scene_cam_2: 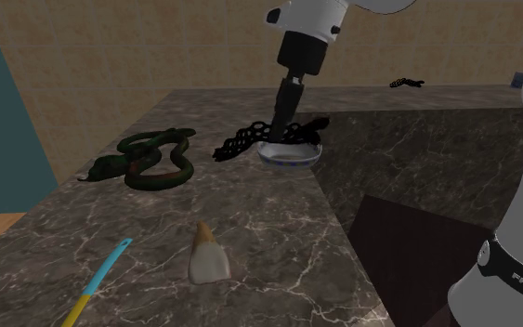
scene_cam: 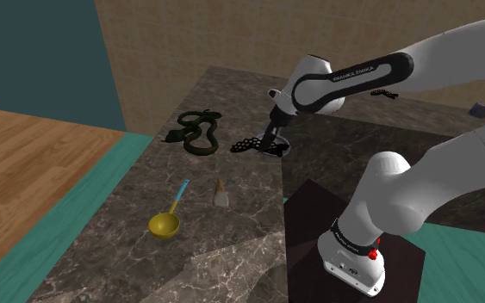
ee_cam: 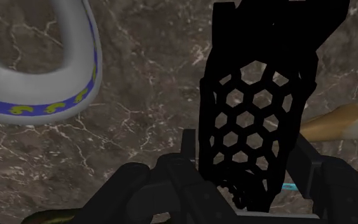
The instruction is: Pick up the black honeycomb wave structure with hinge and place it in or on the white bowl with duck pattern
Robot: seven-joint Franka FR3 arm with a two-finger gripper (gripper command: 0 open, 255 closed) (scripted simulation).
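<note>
The black honeycomb lattice (scene_cam_2: 241,142) hangs in the jaws, which are closed on it; in the wrist view its hexagonal mesh rises from between the two fingers. It hangs low and slanted beside the white bowl (scene_cam_2: 290,163) with the blue band and yellow ducks. One end trails out over the marble tabletop (scene_cam_2: 250,218) toward the green toy snake (scene_cam_2: 152,160). I cannot tell whether that trailing end touches the stone. The step in hand looks like the carrying, with the lattice yet to be brought over the bowl. To place it well, the grip should shift so that more of the lattice sits above the bowl's hollow than outside the rim, since the piece is longer than the bowl is wide and may tip off when let go. A hinged thing may fold or swing, so a low, slow release is wise, then a straight lift clear. The cream horn-shaped piece (scene_cam_2: 209,255) and the yellow ladle (scene_cam: 166,222) lie close together, nearer the tabletop's front.
</note>
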